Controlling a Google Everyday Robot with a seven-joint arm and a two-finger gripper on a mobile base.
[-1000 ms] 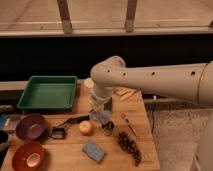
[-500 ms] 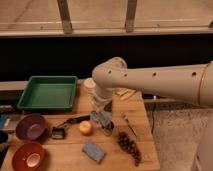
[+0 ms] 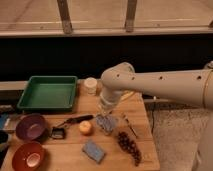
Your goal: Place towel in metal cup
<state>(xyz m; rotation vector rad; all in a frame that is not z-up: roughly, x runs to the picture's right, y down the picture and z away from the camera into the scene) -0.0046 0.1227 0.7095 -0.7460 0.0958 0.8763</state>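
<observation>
Gripper [image 3: 106, 113] points down mid wooden table [image 3: 114, 161], just above a grey mottled object [image 3: 106, 124], cup or cloth unclear; apart or clamped, cannot tell; round orange fruit [image 3: 86, 128] just left.

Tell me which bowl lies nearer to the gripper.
The purple bowl, just below the tray; the orange bowl sits nearer the front corner. The gripper hovers above the table's middle.

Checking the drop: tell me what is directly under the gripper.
Below the gripper is a grey-blue crumpled mass, probably the towel. The gripper covers its top; what holds it cannot be made out.
</observation>
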